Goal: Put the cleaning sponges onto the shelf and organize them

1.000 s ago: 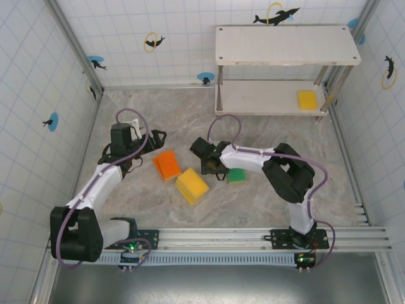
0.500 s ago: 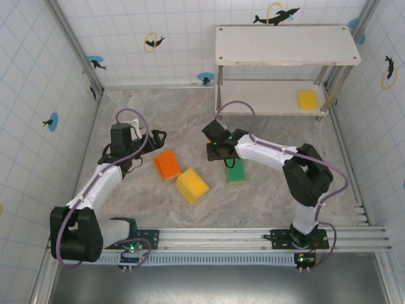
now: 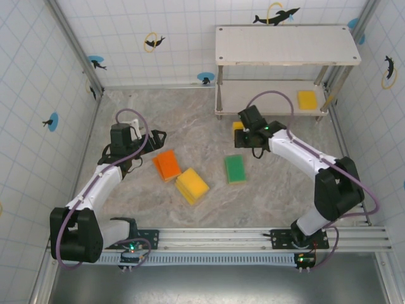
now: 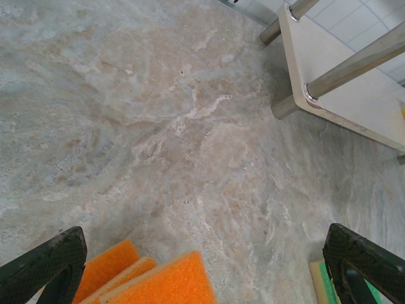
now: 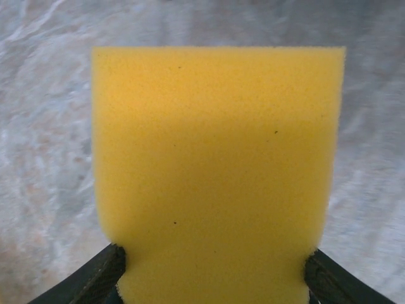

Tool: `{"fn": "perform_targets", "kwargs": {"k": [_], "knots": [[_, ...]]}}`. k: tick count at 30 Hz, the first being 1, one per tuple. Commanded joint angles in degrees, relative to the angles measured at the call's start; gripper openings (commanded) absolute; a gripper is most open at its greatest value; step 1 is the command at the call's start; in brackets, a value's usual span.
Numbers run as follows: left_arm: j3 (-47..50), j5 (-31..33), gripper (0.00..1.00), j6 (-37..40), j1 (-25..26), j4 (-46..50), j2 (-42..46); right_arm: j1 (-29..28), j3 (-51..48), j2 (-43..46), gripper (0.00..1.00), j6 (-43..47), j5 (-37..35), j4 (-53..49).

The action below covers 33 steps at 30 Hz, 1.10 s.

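Observation:
My right gripper [image 3: 243, 134] is shut on a yellow sponge [image 3: 238, 126], held just in front of the shelf's [image 3: 285, 45] left legs. In the right wrist view that sponge [image 5: 215, 152] stands broad between the two dark fingertips [image 5: 104, 278], squeezed in at its base. One yellow sponge [image 3: 307, 99] lies on the lower board at the right. On the floor lie an orange stack [image 3: 167, 164], a yellow stack [image 3: 192, 185] and a green sponge [image 3: 235, 168]. My left gripper [image 3: 155, 136] is open, left of the orange stack [image 4: 158, 282], with nothing between its fingers.
Tiled walls close in the floor on the left, back and right. A metal rail [image 3: 253, 239] runs along the near edge. The shelf's silver legs [image 4: 354, 63] stand on the marbled floor; its top board is bare.
My right gripper has carried the yellow sponge from beside the green sponge back and to the right, toward the shelf. The left arm has not moved.

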<state>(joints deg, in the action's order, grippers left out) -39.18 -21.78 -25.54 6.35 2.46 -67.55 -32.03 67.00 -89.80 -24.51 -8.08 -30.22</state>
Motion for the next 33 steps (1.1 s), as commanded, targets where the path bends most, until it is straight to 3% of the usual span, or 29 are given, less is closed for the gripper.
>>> {"fn": "perform_targets", "kwargs": {"k": [1, 10, 21, 33], "knots": [[0.66, 0.2, 0.98, 0.6, 0.17, -0.98, 0.66, 3.2, -1.92, 3.89, 0.6, 3.68, -0.26, -1.08], [0.69, -0.4, 0.98, 0.49, 0.15, -2.06, 0.11, 12.0, -0.28, 5.34, 0.59, 10.47, -1.95, -0.67], [-0.62, -1.83, 0.98, 0.59, 0.18, -4.86, -1.22, 20.93, 5.58, 1.1, 0.58, 19.63, -4.13, 0.31], [-1.95, -1.12, 0.98, 2.93, 0.13, -5.2, -4.47, 23.37, 6.54, -4.01, 0.57, 23.69, -13.44, 9.0]]}}
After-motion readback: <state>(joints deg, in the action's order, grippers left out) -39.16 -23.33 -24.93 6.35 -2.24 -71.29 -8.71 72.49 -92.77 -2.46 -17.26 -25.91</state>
